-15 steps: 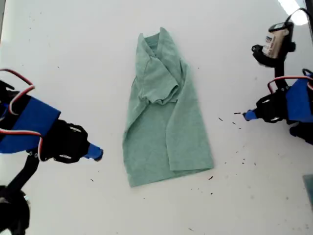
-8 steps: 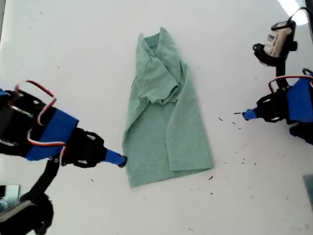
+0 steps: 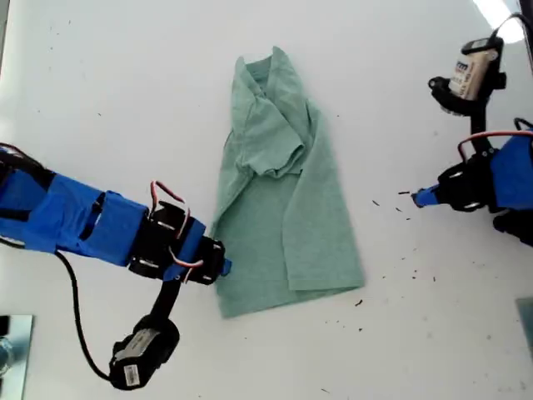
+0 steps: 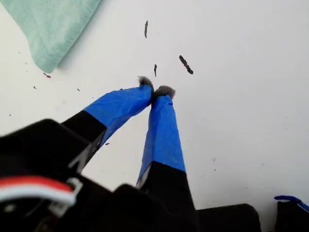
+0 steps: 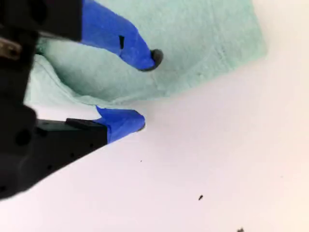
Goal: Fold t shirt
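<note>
Across the middle of the white tabletop [image 3: 125, 100] lies the pale sage-green cotton t shirt [image 3: 283, 217], already folded into a long narrow strip, collar toward the far edge and hem toward the near edge in the exterior view, one short sleeve doubled over on top.

By my reading, the step in hand is taking hold of the hem corner. My second gripper [image 5: 142, 92], blue-taped, sits at the shirt's lower corner on the exterior view's left [image 3: 218, 267], its fingers spread wide: one tip rests over the cloth, the other lies on bare table just outside the edge, so the fabric margin runs between them. The next move calls for closing on that edge without pinching only the top layer.

My first gripper [image 4: 155, 92], at the exterior view's right [image 3: 426, 197], is well apart from the shirt, its tips pressed together on nothing, above small dark specks [image 4: 186, 64].

Hidden: how many layers sit under the upper finger, and whether the lower finger slips beneath the cloth.
</note>
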